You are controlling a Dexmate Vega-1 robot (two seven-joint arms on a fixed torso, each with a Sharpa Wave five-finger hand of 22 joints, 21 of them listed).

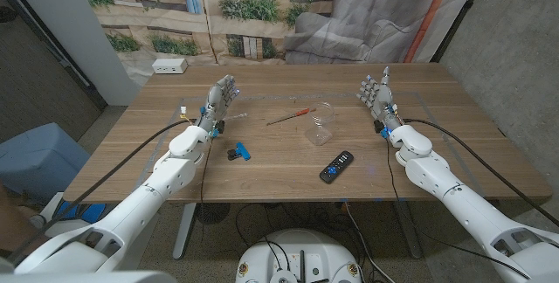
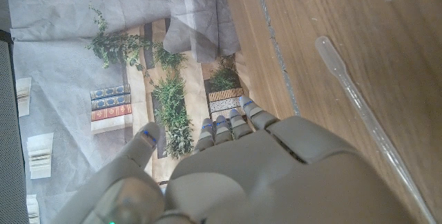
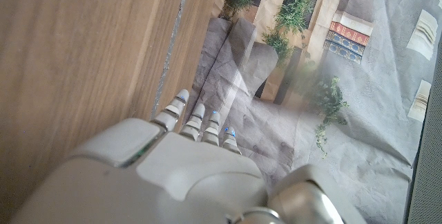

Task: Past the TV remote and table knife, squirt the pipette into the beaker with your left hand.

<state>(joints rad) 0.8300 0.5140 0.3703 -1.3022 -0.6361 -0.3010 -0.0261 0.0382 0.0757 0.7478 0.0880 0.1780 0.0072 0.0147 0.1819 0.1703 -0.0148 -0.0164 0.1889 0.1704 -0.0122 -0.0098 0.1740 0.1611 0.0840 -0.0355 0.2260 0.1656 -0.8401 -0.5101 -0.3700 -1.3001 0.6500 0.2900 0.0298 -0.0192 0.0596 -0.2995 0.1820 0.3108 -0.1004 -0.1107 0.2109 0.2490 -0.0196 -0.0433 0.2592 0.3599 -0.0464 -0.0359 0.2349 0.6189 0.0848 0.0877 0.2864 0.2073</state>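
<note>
Left hand [image 1: 221, 100] empty, fingers spread, beside pipette [image 2: 366, 113] near tabletop's far left edge; thin, light, squashy plastic, likely pinch bulb gently.

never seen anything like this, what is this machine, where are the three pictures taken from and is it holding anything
It is a robot with two arms at a wooden table, each ending in a robot hand. The big picture looks down from a camera on its head. The other two come from cameras on each wrist, looking along the palm of that hand, so they appear turned. The left robot hand and right robot hand both hold nothing, fingers apart. On the table lie a clear beaker, a black TV remote, a red-handled tool, a small blue and black object, and a clear pipette beside the left hand.
</note>
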